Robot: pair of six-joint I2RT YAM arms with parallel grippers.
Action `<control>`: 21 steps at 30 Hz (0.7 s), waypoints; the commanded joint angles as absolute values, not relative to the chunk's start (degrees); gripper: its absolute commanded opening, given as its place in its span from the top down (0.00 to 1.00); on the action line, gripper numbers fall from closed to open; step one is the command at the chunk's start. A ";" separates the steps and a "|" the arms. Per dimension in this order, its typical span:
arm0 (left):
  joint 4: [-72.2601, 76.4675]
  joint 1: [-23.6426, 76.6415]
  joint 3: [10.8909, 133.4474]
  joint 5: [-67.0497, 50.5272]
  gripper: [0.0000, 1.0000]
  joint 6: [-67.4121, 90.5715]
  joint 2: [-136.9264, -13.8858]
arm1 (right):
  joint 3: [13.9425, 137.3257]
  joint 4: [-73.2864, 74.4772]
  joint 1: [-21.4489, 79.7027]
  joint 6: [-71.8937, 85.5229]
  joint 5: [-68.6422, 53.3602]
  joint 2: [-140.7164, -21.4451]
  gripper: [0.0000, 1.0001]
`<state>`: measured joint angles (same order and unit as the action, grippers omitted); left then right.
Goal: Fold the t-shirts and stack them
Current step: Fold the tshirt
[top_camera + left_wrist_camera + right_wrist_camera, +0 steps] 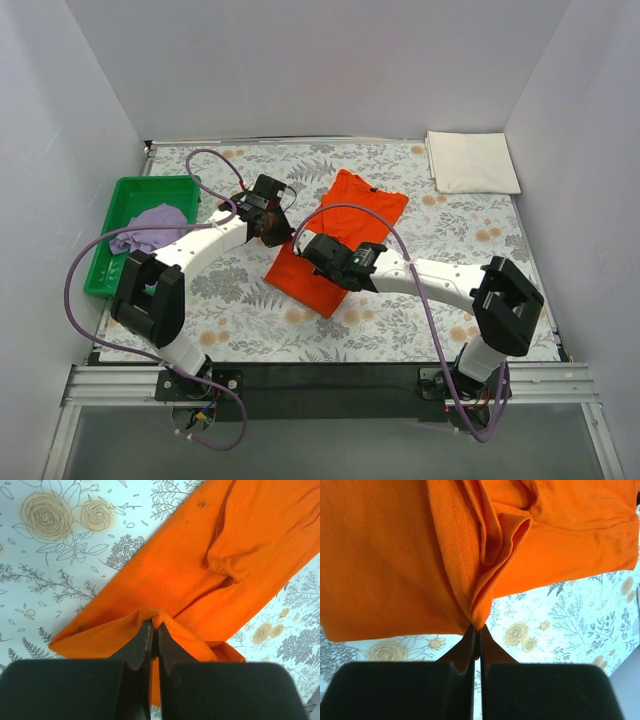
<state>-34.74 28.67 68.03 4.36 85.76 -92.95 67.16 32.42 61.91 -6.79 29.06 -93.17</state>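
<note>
The bright orange t-shirt (345, 225) lies in a long strip across the middle of the floral table, partly lifted. My left gripper (268, 222) is shut on a pinch of its edge (156, 616). My right gripper (325, 250) is shut on a bunched fold of the same shirt (479, 622) and holds it above the table. The pale lilac t-shirt (150, 225) lies crumpled in the green tray (125, 200) at the left. The cream-white t-shirt (472, 162) lies folded flat at the far right corner.
White walls close the table on three sides. The floral cloth (470, 240) covers the table. Purple cables loop over both arms near the middle.
</note>
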 commanded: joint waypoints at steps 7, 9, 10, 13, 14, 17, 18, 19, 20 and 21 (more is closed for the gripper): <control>-29.01 27.95 70.31 4.83 1.00 84.90 -95.27 | 65.39 27.78 60.12 -9.67 35.94 -95.36 0.99; -28.13 27.86 70.05 4.75 1.00 84.99 -95.80 | 65.04 26.99 59.94 -10.19 36.65 -95.71 0.99; -27.78 27.95 69.70 4.75 1.00 84.90 -96.06 | 64.95 26.55 59.77 -10.46 36.82 -95.89 0.99; -26.98 27.77 69.70 5.01 1.00 84.82 -97.03 | 65.21 26.19 59.33 -10.90 37.35 -97.03 0.99; -26.37 27.86 69.87 5.01 1.00 84.81 -97.12 | 65.21 26.10 59.33 -10.99 37.53 -97.47 0.99; -25.23 27.77 70.05 4.92 1.00 84.64 -97.91 | 64.95 25.32 58.89 -11.07 37.97 -98.61 0.99; -25.05 27.77 70.05 5.10 1.00 84.55 -98.17 | 64.69 25.14 58.80 -10.99 38.06 -98.79 0.99; -24.96 27.69 70.14 5.01 1.00 84.55 -98.70 | 64.69 24.96 58.54 -10.99 37.97 -99.05 0.99; -24.70 27.69 70.14 4.92 1.00 84.55 -99.05 | 64.60 24.53 58.45 -11.07 38.06 -99.57 0.99; -24.44 27.77 70.14 4.83 1.00 84.46 -99.31 | 64.60 24.26 58.36 -11.16 38.14 -99.75 0.99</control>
<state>-26.48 28.38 68.38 3.77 85.43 -99.22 65.30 25.80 58.98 -10.76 35.92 -98.74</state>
